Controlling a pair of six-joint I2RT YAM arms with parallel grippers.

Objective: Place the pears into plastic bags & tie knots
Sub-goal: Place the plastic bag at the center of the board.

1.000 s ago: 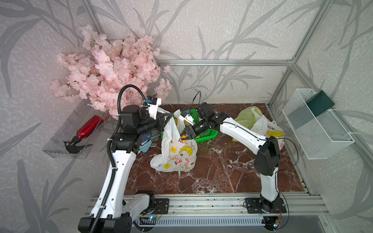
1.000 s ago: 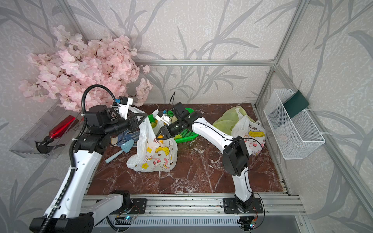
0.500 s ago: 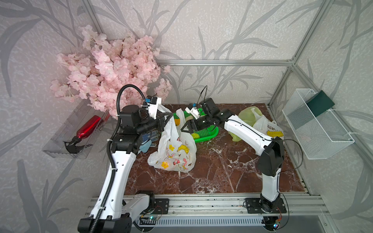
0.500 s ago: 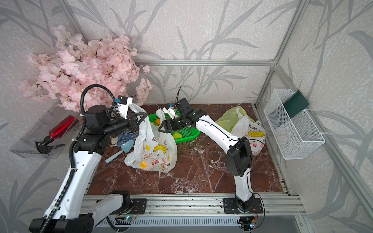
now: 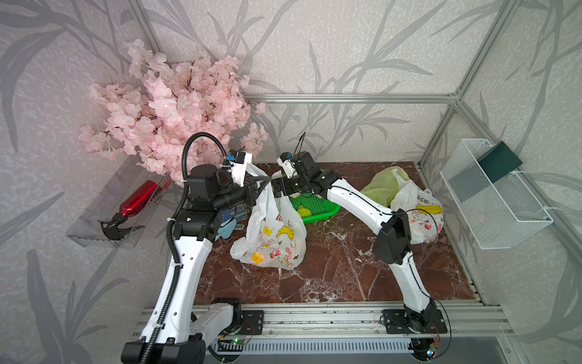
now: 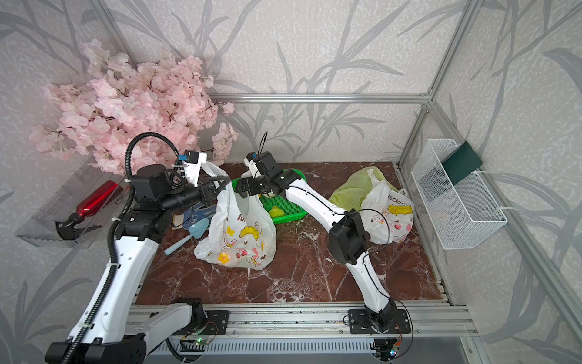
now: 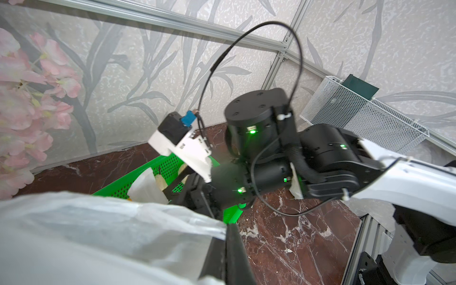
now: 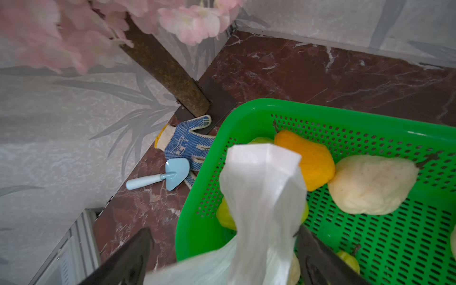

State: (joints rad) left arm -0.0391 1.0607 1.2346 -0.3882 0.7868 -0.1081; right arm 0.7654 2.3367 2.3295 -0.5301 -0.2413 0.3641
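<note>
A robot lab cell, shown by the aluminium frame [image 5: 346, 98], wallpapered panels [image 5: 346, 47], marble-look tabletop [image 5: 330, 277] and arms [image 5: 356, 198] bolted to a bottom-centre rail [image 5: 315, 321].

High over the front rail, both top views look down toward the back wall and take in the whole table [image 5: 330, 277]. They share nearly one scene: both arms, the bag [image 5: 274, 233] and the basket [image 5: 330, 214]. The left wrist camera sits close behind the left gripper [image 5: 264, 184]. It looks over the bag in front of it to the right arm [image 7: 320, 158] and, far beyond, the wire rack [image 7: 357, 118]. The right wrist camera peers down between the fingers [image 8: 128, 256] of the right gripper [image 8: 223, 230], close over the basket, with a glove [image 8: 185, 143] and trowel [image 8: 170, 172] beyond its tips. All four views take in the bag and basket.
</note>
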